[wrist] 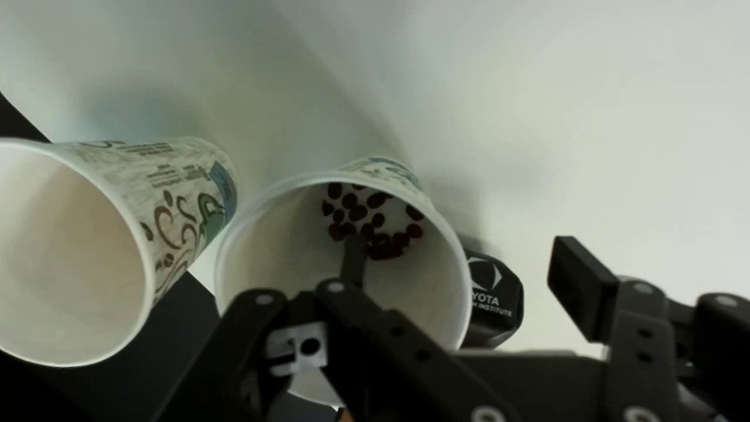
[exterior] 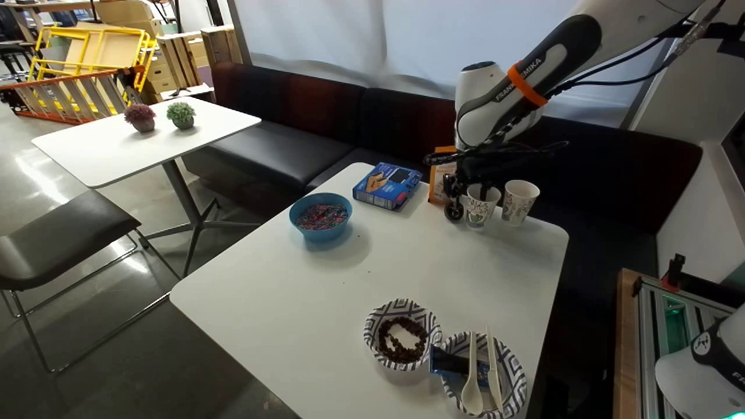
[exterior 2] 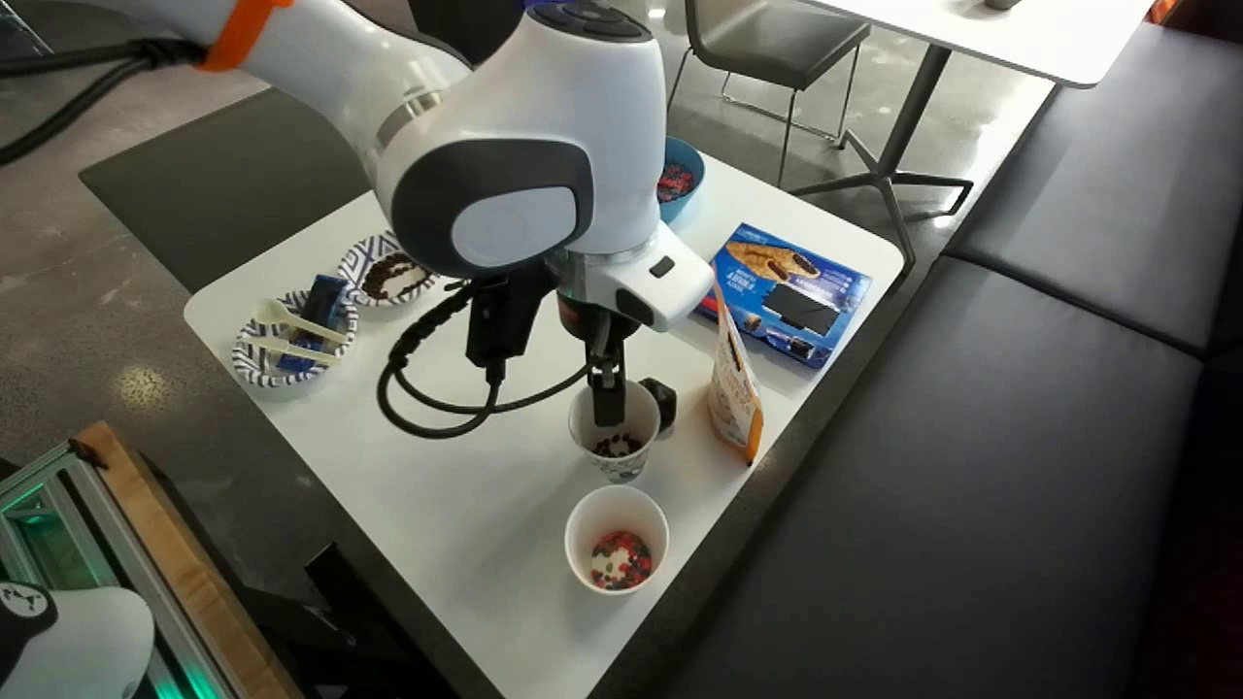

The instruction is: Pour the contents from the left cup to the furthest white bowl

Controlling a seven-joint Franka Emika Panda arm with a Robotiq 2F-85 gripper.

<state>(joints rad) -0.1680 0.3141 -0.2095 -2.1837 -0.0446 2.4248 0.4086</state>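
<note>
Blue bowl [exterior: 320, 234] leftmost on the table [exterior: 279, 291] in an exterior view, then the furthest white bowl [exterior: 403, 307], brown bits [exterior: 384, 337] inside; further right, we see the left cup [exterior: 478, 215] upright on the table, a similar cup [exterior: 517, 205] just beside it (an exterior view shows its red bits [exterior 2: 636, 560], the wrist view only its walls). The gripper [wrist: 466, 274] stands spread, one finger inside the left cup, one outside.
</note>
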